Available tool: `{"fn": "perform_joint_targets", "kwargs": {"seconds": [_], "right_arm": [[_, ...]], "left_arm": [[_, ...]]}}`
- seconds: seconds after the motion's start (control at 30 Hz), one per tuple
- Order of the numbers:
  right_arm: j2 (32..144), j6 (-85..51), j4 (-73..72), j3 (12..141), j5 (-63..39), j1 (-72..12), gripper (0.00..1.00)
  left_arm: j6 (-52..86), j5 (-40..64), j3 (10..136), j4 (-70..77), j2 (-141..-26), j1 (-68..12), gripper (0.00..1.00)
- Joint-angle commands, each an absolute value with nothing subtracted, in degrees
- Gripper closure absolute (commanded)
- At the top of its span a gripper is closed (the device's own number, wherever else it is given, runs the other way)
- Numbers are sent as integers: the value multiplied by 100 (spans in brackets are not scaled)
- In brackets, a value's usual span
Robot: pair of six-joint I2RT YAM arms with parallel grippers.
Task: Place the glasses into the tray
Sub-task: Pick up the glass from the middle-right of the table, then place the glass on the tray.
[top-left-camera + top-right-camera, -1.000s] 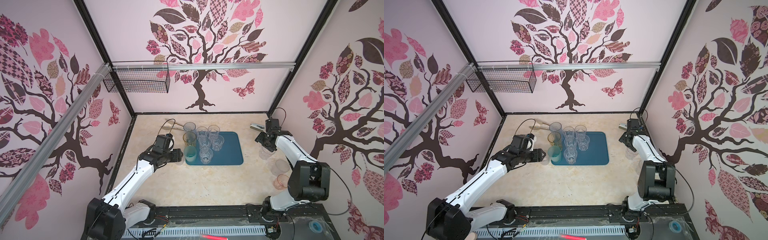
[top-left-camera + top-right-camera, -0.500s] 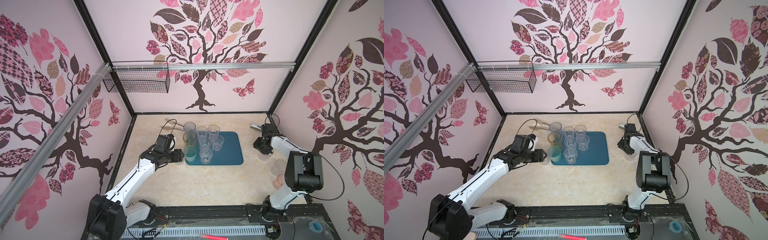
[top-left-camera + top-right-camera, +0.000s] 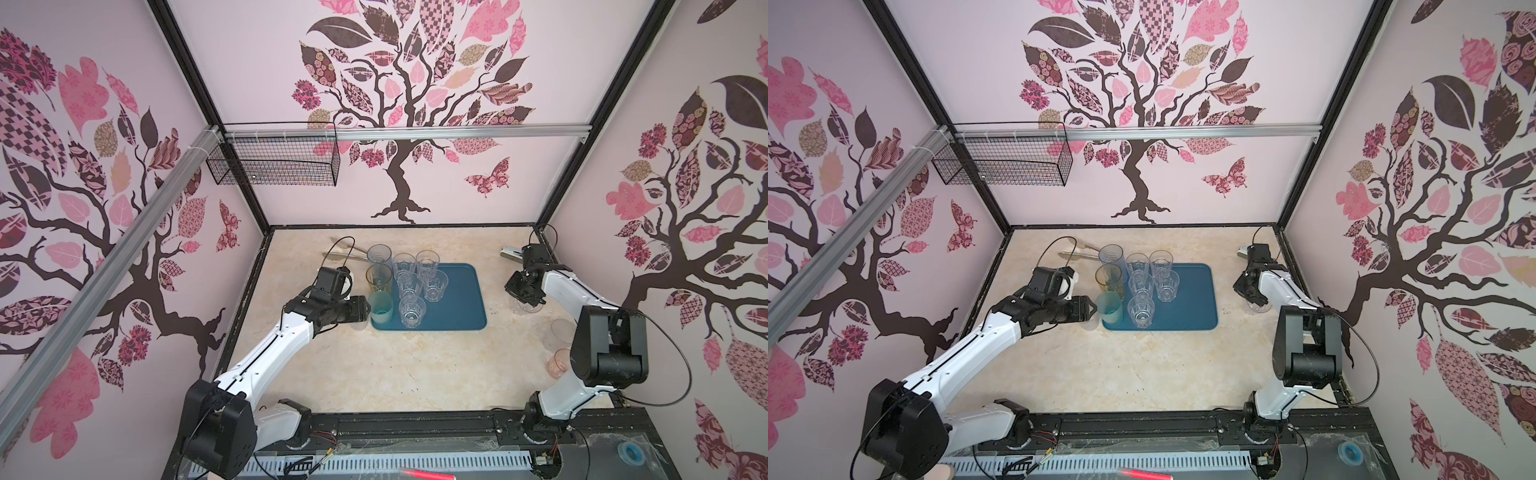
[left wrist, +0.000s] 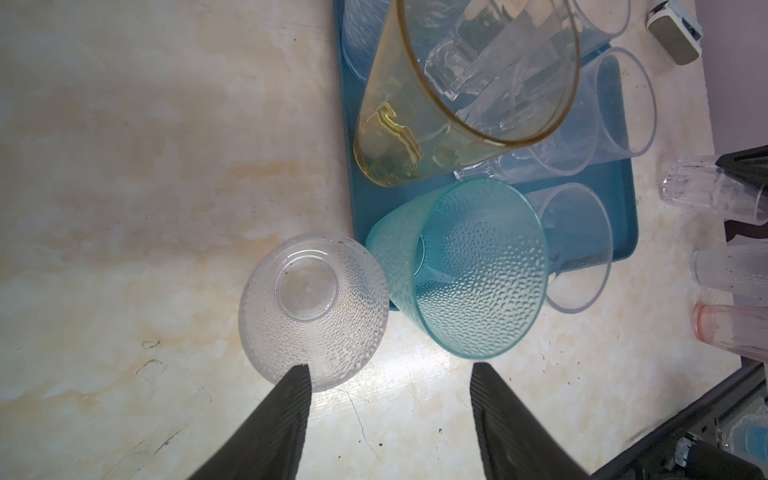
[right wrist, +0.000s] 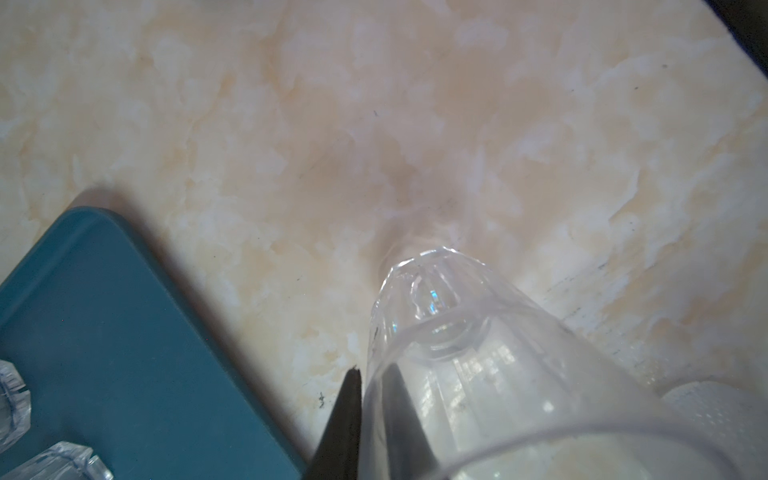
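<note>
Our right gripper (image 5: 376, 386) is clamped on the wall of a clear faceted glass (image 5: 440, 316), one finger inside the rim and one outside; we judge that this pinch suits a straight lift. The glass is see-through, with a cut base and a smooth rim, and stands upright at 3 o'clock of the tray (image 3: 457, 299), apart from it. Our left gripper (image 4: 390, 370) is spread wide and empty, over a dimpled clear glass (image 4: 313, 309) at the tray's 8 o'clock corner

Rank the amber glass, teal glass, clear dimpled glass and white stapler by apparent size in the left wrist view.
1. amber glass, cropped at the frame edge
2. teal glass
3. clear dimpled glass
4. white stapler
</note>
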State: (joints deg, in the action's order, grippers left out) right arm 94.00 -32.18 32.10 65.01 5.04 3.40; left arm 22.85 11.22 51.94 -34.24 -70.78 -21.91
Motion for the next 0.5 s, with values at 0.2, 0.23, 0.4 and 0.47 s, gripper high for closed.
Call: {"fn": "perform_joint_targets", "kwargs": {"seconds": [0.2, 0.23, 0.4, 0.47], "right_arm": [[8698, -2921, 4429, 7098, 813, -1375, 96], [8642, -2943, 4474, 6996, 835, -1619, 96], [8534, -3117, 4709, 6782, 825, -2727, 97], [8704, -3173, 4737, 6816, 694, -3207, 96]], "left_arm": [[2431, 1063, 5539, -3277, -7202, -2215, 35], [2453, 1066, 5545, -3265, -7223, -2214, 36], [2509, 1082, 5653, -3227, -7284, -2218, 36], [2515, 1072, 5677, -3197, -7337, -2223, 36]]}}
